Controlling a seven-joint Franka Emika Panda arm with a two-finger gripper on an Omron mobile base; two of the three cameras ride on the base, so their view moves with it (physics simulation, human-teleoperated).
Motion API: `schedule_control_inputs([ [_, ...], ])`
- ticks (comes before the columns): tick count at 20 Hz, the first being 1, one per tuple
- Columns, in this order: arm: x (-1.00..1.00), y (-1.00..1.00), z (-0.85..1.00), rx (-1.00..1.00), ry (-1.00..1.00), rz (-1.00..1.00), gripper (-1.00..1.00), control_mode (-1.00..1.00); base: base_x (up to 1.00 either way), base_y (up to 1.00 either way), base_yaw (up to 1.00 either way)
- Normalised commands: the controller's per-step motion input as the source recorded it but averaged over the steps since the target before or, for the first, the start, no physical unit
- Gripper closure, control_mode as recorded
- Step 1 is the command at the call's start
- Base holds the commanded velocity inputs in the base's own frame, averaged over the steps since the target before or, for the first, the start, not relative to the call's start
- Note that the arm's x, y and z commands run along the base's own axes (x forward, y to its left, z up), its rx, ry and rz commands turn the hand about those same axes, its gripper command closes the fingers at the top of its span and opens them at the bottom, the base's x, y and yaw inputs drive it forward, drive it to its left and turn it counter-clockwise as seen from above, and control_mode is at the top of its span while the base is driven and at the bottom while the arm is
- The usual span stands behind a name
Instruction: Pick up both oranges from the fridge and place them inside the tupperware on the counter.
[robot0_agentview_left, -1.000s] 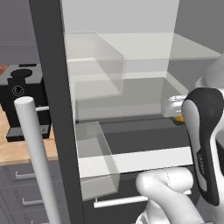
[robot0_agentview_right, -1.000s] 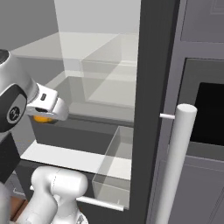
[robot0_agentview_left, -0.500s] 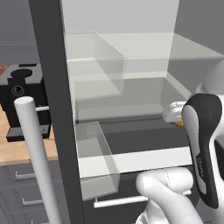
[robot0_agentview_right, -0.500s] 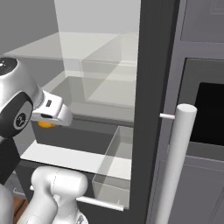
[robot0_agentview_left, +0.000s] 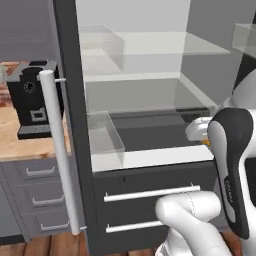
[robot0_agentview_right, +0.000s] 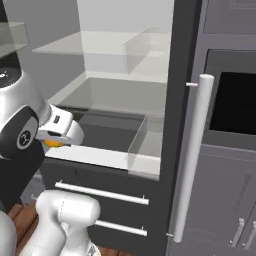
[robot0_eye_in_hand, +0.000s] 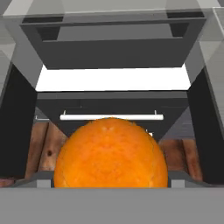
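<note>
One orange (robot0_eye_in_hand: 111, 151) sits between the fingers of my gripper (robot0_eye_in_hand: 111, 177), which is shut on it. From the sides only a sliver of this orange (robot0_agentview_right: 51, 144) (robot0_agentview_left: 206, 142) shows under the white hand. The gripper (robot0_agentview_left: 202, 137) (robot0_agentview_right: 55, 140) hangs at the front edge of the open fridge (robot0_agentview_left: 70, 125) (robot0_agentview_right: 177, 125), just outside its lowest glass shelf. Below the fruit lie the fridge's (robot0_eye_in_hand: 113, 52) dark bottom drawers and the wood floor. The counter (robot0_agentview_left: 25, 145) lies to the left of the fridge. The second orange and the tupperware are out of view.
A black coffee machine (robot0_agentview_left: 32, 100) stands on the counter, over grey drawers (robot0_agentview_left: 40, 172). The long fridge door handle (robot0_agentview_left: 60, 150) (robot0_agentview_right: 192, 155) stands close in front. A clear bin (robot0_agentview_left: 105, 130) sits on the fridge's left side. A dark oven (robot0_agentview_right: 235, 100) is at the right.
The whole picture has shifted, so the camera has moved with the base. My gripper, still holding the orange, has come lower and out toward the fridge's front edge.
</note>
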Motion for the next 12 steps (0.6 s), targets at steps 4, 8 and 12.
schedule_control_inputs([
  [4, 0.00, 0.00, 0.00, 0.00, 0.00, 0.00, 1.00, 1.00, -1.00, 0.23, 0.02],
  [8, 0.00, 0.00, 0.00, 0.00, 0.00, 0.00, 1.00, 1.00, -0.99, 0.50, 0.03],
  [12, 0.00, 0.00, 0.00, 0.00, 0.00, 0.00, 1.00, 1.00, -0.41, 0.93, 0.03],
])
